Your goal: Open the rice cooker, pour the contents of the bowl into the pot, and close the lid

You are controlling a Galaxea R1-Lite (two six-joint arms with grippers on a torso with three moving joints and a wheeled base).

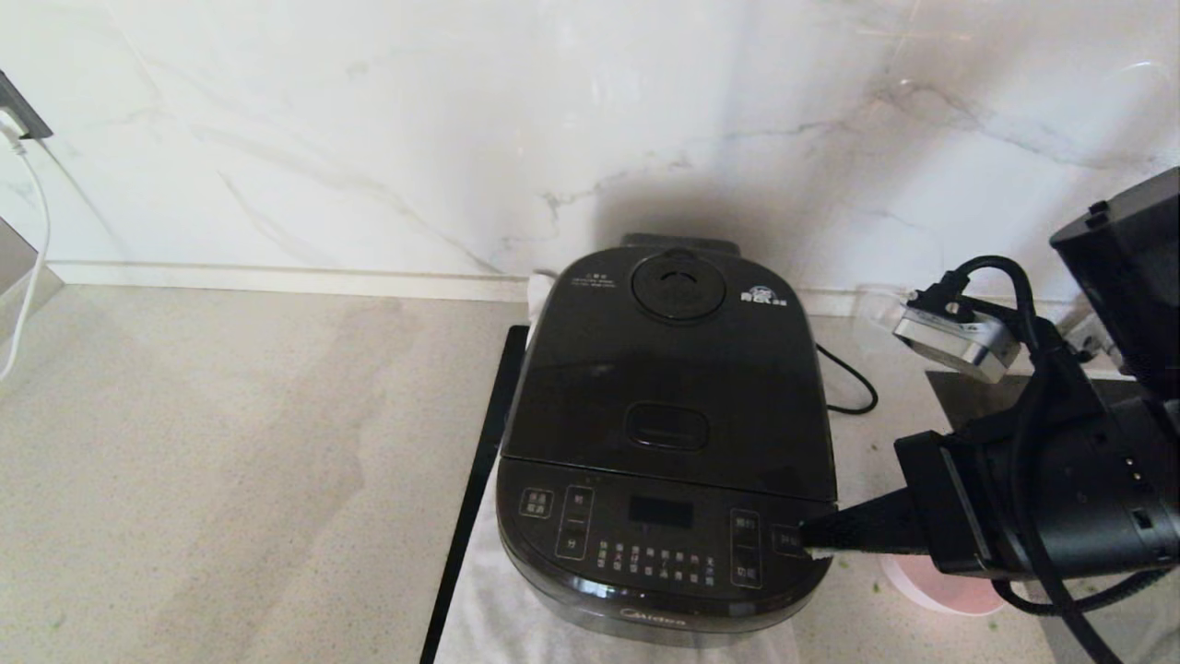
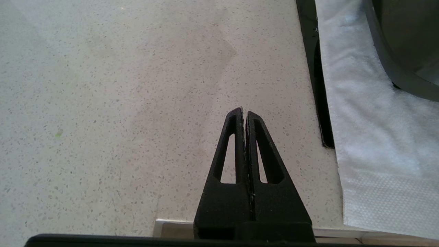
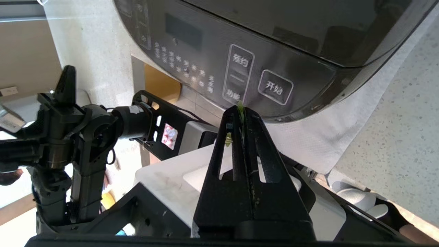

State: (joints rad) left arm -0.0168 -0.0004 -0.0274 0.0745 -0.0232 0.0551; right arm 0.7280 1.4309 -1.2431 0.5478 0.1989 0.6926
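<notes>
Pressing its two black slotted fingers flat together with nothing held between them, the right gripper (image 1: 811, 544) slants down with its tip at the front right corner of the large glossy black rounded-square rice cooker (image 1: 666, 433), at the white-labelled buttons on the right end of the front panel; whether it touches the panel cannot be told. In the right wrist view a few small bright green chopped bits (image 3: 240, 108) cling to the fingertips (image 3: 236, 113). Just behind and under this arm, at the counter's near right edge, sits the small round bowl with a pale pink inside (image 1: 940, 590), mostly hidden by the wrist, with some green specks lying on the counter beside it. The black hinged lid (image 1: 673, 369), with its round steam vent and oblong latch button on top, is down on the cooker. The cooker stands on a white paper towel (image 1: 489, 599) against the back wall, on the speckled pale stone counter (image 1: 230, 461). The left gripper (image 2: 244, 113) hangs over bare counter near the front edge, left of the towel, its fingers also closed and empty.
</notes>
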